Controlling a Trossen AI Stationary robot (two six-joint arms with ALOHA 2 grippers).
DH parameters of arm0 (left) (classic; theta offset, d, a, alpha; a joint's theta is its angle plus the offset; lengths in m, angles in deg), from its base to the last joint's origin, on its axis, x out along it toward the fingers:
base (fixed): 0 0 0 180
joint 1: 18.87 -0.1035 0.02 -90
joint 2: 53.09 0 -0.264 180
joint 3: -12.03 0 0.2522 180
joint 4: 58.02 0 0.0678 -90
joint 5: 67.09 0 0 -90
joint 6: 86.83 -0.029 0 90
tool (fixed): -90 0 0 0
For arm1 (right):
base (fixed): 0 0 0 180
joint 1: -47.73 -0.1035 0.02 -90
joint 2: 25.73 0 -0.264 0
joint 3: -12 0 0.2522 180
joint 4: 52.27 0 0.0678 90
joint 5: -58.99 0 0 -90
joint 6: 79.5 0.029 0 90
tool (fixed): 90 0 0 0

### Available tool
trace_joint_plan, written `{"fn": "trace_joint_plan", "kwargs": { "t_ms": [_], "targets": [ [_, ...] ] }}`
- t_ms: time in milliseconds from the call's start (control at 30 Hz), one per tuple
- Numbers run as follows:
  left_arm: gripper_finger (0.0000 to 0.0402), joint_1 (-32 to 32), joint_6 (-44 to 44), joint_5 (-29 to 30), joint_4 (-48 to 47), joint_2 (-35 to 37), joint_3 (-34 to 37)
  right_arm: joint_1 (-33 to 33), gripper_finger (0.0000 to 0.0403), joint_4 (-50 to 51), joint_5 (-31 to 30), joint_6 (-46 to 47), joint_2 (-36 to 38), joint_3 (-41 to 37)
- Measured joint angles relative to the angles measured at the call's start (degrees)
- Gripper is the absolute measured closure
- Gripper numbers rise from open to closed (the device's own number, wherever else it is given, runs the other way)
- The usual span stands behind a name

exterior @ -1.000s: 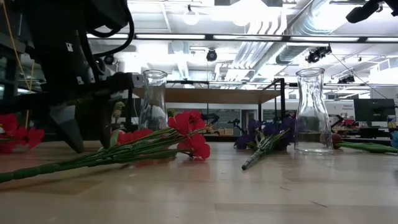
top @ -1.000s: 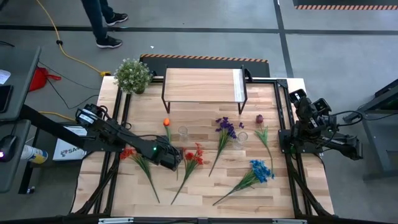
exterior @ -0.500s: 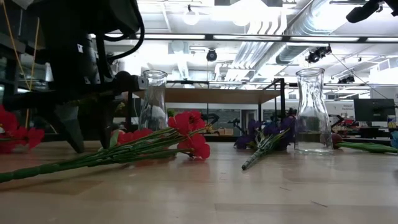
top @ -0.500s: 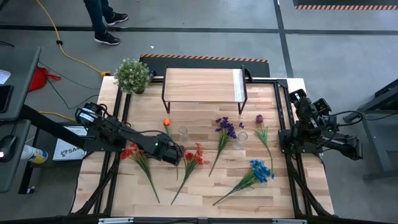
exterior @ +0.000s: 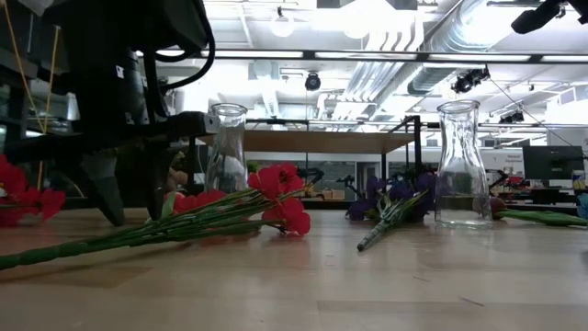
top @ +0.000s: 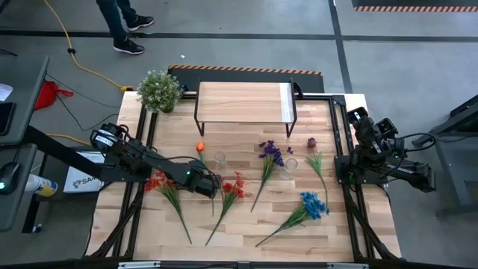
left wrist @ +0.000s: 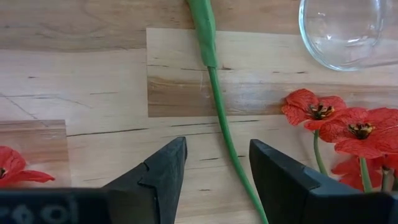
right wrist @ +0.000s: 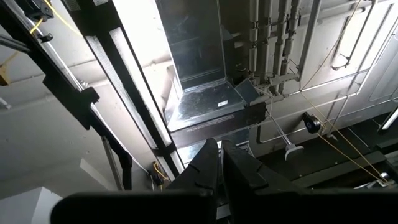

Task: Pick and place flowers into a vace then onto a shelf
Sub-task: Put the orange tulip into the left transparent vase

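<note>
We see the left gripper (left wrist: 213, 171) low over the table (top: 239, 243), its fingers half open with the green stem of the orange tulip (left wrist: 219, 118) running between them, untouched. Just ahead stands a glass vase (left wrist: 348, 31); red flowers (left wrist: 339, 124) lie beside the gripper. The right gripper (right wrist: 219, 163) is parked beyond the table edge, fingers pressed together, empty.
</note>
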State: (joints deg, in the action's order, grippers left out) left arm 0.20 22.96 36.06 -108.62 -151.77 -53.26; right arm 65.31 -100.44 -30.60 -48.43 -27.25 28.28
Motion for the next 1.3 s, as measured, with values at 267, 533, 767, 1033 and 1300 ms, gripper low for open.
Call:
{"fn": "trace_joint_plan", "kwargs": {
  "t_ms": [267,533,767,1033,1300],
  "targets": [
    [0.0186,-0.46,-0.02,-1.57,-0.49,-0.61,0.0,0.01,0.0391,0.0,0.0,0.0,0.0,-0.01],
    [0.0186,-2.33,-0.49,-5.07,-0.93,-0.63,-0.07,0.0,0.0391,0.01,0.02,0.01,0.0,0.0],
    [0.0188,-3.36,-1.37,-6.6,-1.44,-0.63,-0.11,-0.01,0.0391,0.0,0.02,0.09,0.0,0.0],
    [0.0271,-3.32,-1.55,-6.65,-2.75,-0.63,-0.13,0.0,0.0391,0.01,0.01,0.01,0.0,0.0],
    [0.0381,-3.3,-2.67,-6.4,-3.14,-0.63,-0.04,-0.01,0.0391,0.01,0.01,-1.04,0.0,-0.01]
  ]
}}
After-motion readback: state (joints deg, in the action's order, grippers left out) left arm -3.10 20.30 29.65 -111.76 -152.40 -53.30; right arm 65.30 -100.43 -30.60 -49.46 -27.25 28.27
